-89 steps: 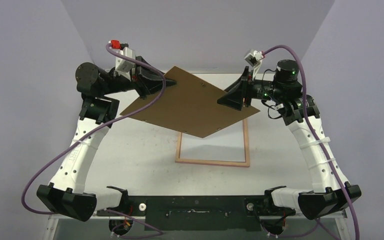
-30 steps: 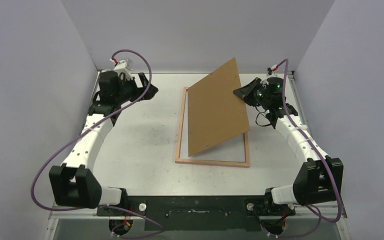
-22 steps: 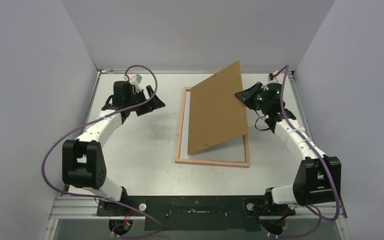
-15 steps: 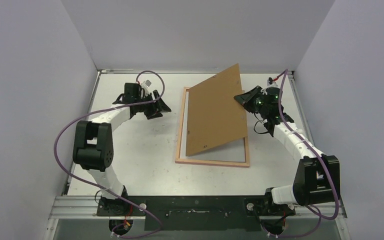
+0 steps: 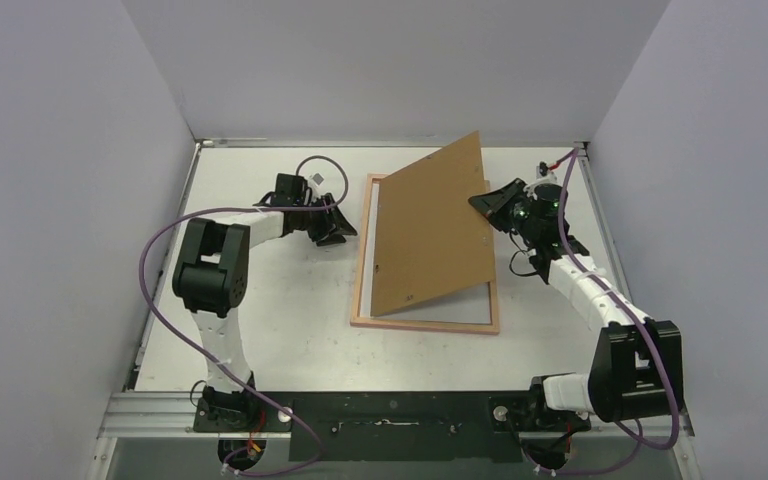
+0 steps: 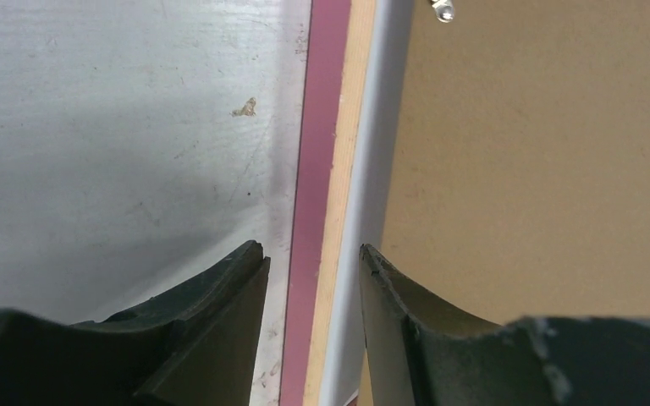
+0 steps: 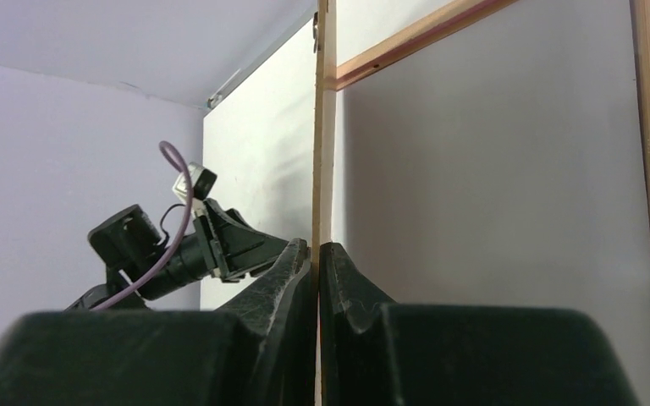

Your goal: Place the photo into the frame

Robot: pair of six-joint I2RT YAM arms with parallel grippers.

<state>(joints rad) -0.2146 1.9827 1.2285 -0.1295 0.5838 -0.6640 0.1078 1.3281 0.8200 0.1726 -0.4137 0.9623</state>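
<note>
The frame (image 5: 425,324) lies flat on the table, pale wood side up. The brown backing board (image 5: 435,230) stands tilted over it, with its near left corner resting inside the frame and its far right edge raised. My right gripper (image 5: 487,200) is shut on that raised edge, and the right wrist view shows the board edge-on (image 7: 322,127) pinched at the gripper (image 7: 317,251). My left gripper (image 5: 346,228) is open and low at the frame's left rail. In the left wrist view the gripper (image 6: 311,254) straddles the pink-and-wood rail (image 6: 326,127). The photo's print is not in view. Only a pale surface (image 7: 491,169) shows inside the frame.
The table's back wall runs behind the frame and the side walls stand left and right. The left arm's purple cable (image 5: 160,260) loops over the table's left part. A small metal tab (image 6: 443,10) sits on the board near its far edge.
The left gripper let go of the board, swung out left, then came in low to the frame's left rail. The right gripper tipped the board up onto its near corner and lowered it a long way.
</note>
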